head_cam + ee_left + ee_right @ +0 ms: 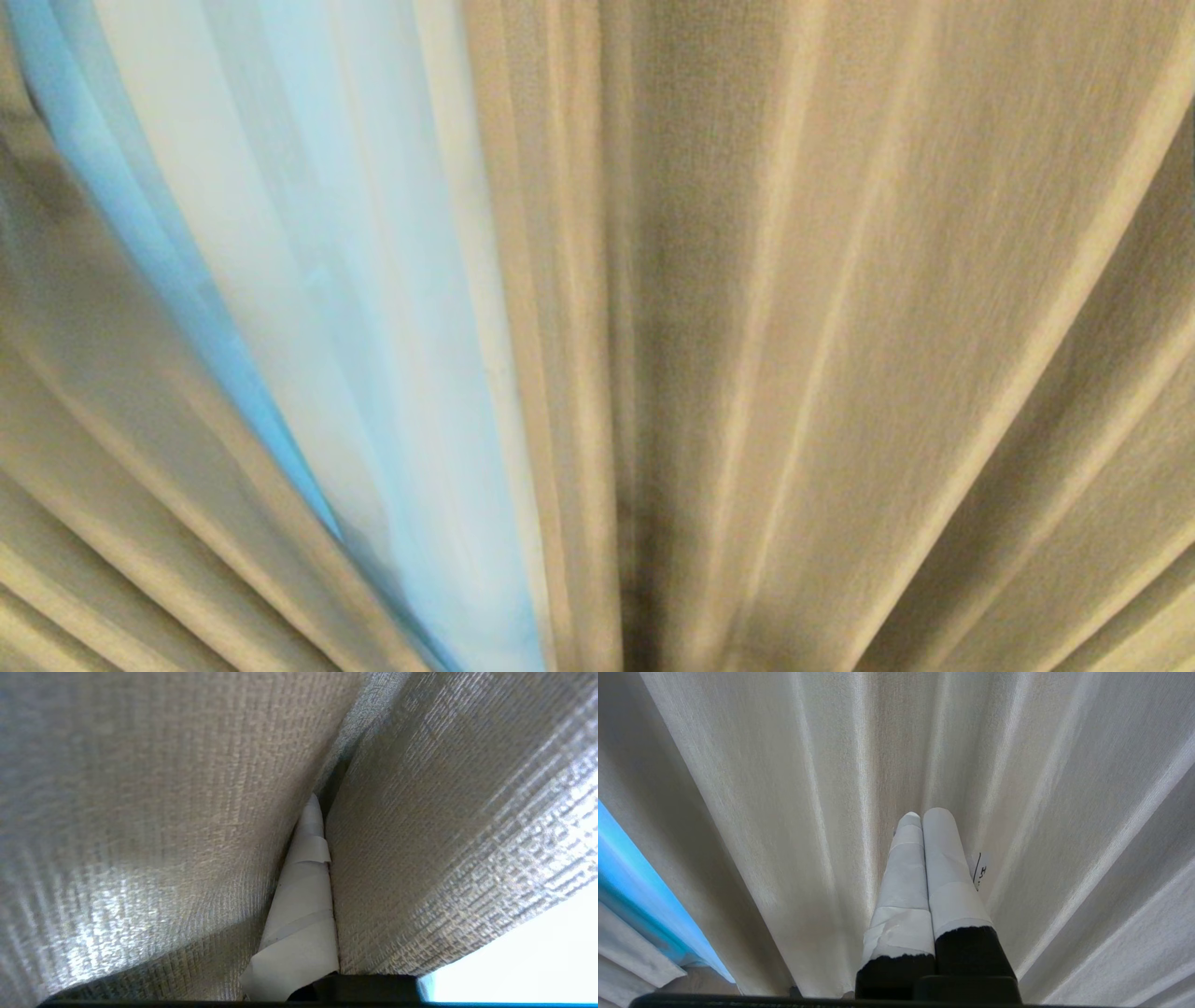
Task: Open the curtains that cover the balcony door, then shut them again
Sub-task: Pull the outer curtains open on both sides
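Cream, pleated curtains [840, 327] fill the head view, where neither arm shows. In the left wrist view my left gripper [324, 858] is shut on a fold of the curtains [140, 812]. One white-taped finger [303, 896] shows, and the woven cloth wraps over the other. My right gripper [922, 816] is shut on nothing, its two taped fingers pressed together and pointing at the hanging curtains [761, 812], close to the cloth. The balcony door is hidden behind the fabric.
Left of centre the heavy panels part, and a pale sheer layer [308, 280] glows with daylight beside a blue strip [140, 233]. A bright blue gap [626, 882] also shows in the right wrist view. A small printed tag [981, 870] hangs by the right fingers.
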Available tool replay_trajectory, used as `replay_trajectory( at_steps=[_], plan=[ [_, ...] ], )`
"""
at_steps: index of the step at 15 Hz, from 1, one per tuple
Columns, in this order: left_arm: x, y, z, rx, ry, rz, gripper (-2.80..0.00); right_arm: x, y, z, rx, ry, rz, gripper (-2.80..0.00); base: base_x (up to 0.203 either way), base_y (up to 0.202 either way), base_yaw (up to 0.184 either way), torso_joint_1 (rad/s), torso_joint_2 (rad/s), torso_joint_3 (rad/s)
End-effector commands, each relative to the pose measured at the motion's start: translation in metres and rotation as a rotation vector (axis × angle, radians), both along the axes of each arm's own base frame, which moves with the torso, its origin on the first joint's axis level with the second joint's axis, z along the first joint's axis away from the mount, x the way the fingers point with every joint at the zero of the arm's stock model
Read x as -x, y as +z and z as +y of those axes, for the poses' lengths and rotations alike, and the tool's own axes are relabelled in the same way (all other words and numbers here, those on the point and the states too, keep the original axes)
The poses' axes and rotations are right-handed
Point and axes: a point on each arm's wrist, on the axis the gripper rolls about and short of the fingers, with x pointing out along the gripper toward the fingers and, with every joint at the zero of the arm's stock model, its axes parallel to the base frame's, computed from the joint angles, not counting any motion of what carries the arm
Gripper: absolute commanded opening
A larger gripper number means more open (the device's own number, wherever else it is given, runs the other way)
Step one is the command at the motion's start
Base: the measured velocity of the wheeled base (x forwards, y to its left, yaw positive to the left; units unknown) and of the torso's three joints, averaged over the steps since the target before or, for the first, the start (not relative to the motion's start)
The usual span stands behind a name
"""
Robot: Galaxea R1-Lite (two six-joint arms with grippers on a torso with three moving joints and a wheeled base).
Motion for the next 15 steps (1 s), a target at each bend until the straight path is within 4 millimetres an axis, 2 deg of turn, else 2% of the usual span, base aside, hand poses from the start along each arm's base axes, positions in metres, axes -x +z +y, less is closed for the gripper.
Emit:
replay_trajectory(
  at_steps=[1, 5, 9, 15],
  plan=[
    [-0.003, -0.01, 0.014, 0.017, 0.022, 0.021, -2.8, 0.0, 0.0, 0.0, 0.001, 0.0, 0.0, -2.8, 0.0, 0.0, 0.0, 0.0, 0.0, 0.0],
    [-0.002, -0.013, 0.025, 0.03, -0.003, 0.015, -2.8, 0.0, 0.0, 0.0, 0.001, 0.001, 0.0, -2.8, 0.0, 0.0, 0.0, 0.0, 0.0, 0.0],
    [0.001, -0.013, 0.048, 0.021, 0.036, -0.002, -2.8, 0.0, 0.0, 0.0, 0.001, 0.001, 0.0, -2.8, 0.0, 0.0, 0.0, 0.0, 0.0, 0.0],
    [0.012, -0.023, 0.092, 0.036, 0.074, -0.008, -2.8, 0.0, 0.0, 0.0, 0.001, 0.001, 0.0, -2.8, 0.0, 0.0, 0.0, 0.0, 0.0, 0.0]
  ],
)
